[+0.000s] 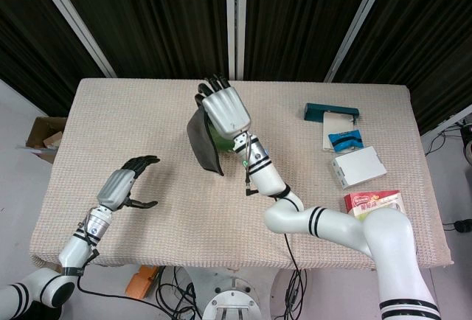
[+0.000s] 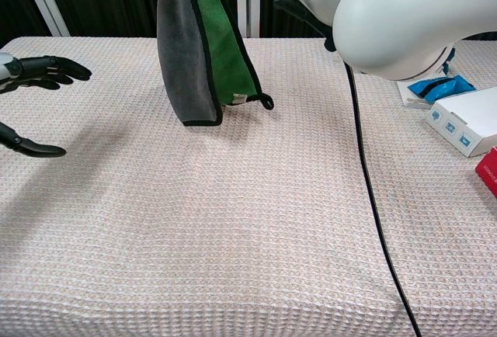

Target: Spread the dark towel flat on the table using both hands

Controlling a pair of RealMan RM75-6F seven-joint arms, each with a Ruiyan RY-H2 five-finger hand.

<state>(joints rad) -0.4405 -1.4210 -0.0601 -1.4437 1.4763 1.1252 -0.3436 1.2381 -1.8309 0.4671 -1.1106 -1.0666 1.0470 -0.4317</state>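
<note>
Towel (image 1: 203, 141) is dangling folded off my right hand (image 1: 225, 110), which has its fingers clamped on the top edge, mid-table, bottom corner hanging low over the beige tablecloth (image 1: 147, 209). Green inner side (image 2: 221, 50) shows from the chest view. My left hand (image 1: 125, 185) hovers empty, fingers apart, well off to the left.

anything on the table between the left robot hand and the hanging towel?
Nothing: only bare table cover lies between the left robot hand and the dark towel that the right robot hand holds up. Both views show it.
</note>
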